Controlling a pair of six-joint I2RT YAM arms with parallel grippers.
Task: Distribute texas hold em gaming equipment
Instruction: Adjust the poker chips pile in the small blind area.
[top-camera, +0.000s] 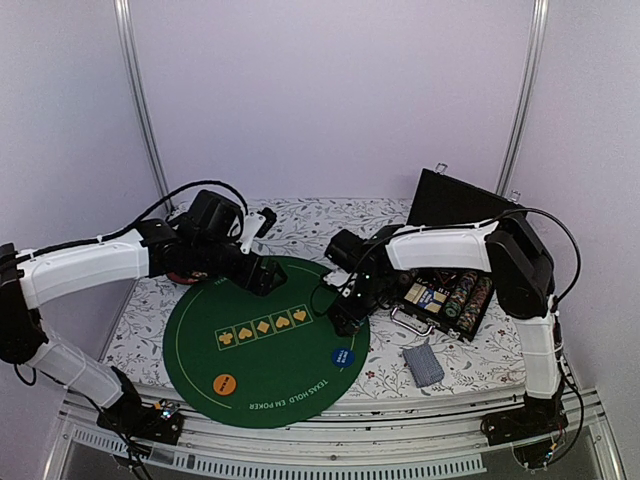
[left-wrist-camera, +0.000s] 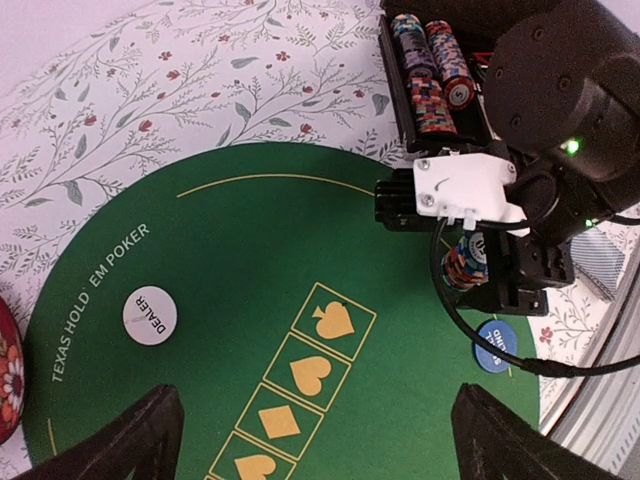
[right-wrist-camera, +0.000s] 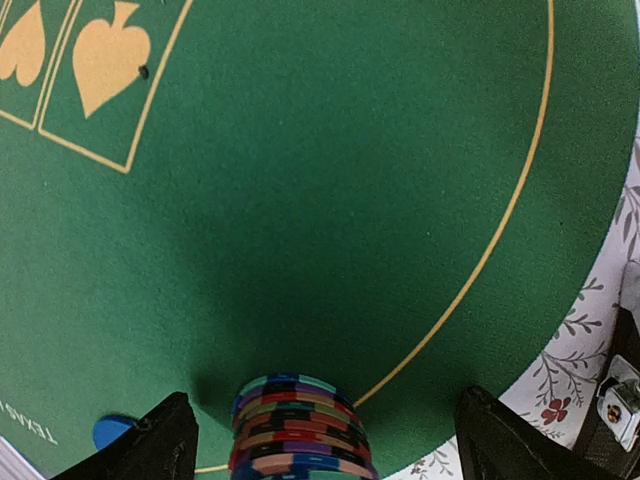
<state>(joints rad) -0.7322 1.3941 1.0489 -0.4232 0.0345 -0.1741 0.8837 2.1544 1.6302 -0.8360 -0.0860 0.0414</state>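
Observation:
A stack of striped poker chips (right-wrist-camera: 300, 432) stands on the green poker mat (top-camera: 265, 375) near its right edge line. My right gripper (right-wrist-camera: 328, 450) is open, with one finger on each side of the stack and neither touching it; it also shows in the top view (top-camera: 345, 312). The stack shows in the left wrist view (left-wrist-camera: 466, 262). My left gripper (left-wrist-camera: 315, 440) is open and empty above the mat's suit boxes, at the mat's far side in the top view (top-camera: 264, 278). On the mat lie a white dealer button (left-wrist-camera: 152, 315), a blue button (top-camera: 343, 357) and an orange button (top-camera: 226, 383). A card deck (top-camera: 424, 363) lies right of the mat.
An open black case (top-camera: 455, 300) with rows of chips (left-wrist-camera: 432, 70) stands right of the mat, its lid up behind. A dark red disc (top-camera: 183, 277) sits at the mat's far left, partly under my left arm. The floral cloth (top-camera: 310, 220) ends near the metal frame.

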